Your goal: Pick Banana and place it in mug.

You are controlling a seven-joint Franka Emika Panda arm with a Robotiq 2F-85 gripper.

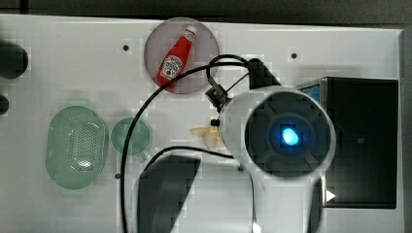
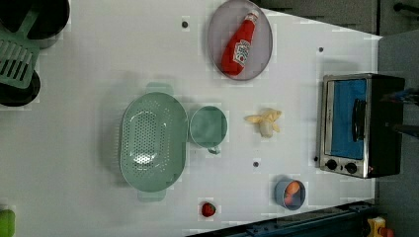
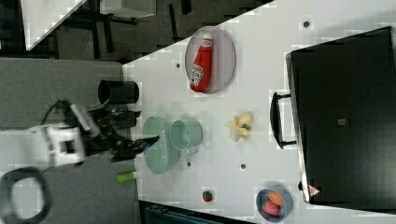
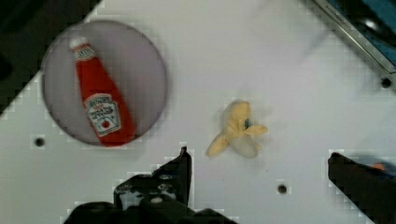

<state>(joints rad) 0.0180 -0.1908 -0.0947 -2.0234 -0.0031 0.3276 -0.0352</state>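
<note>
Since the banana (image 4: 238, 129) looks soft, light and half-peeled at the mug's (image 2: 208, 126) three o'clock, the wide-open gripper (image 4: 259, 175) should pinch its firmer middle gently.

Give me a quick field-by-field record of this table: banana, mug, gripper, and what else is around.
banana: lying on the table, apart from the mug
mug: upright, nothing visible inside, beside the colander
gripper: open, above the table near the banana, holding nothing
ketchup bottle: lying on a round plate
toaster oven: at the left view's right
fruit bowl: near the left view's bottom edge
task status: banana not yet picked
</note>
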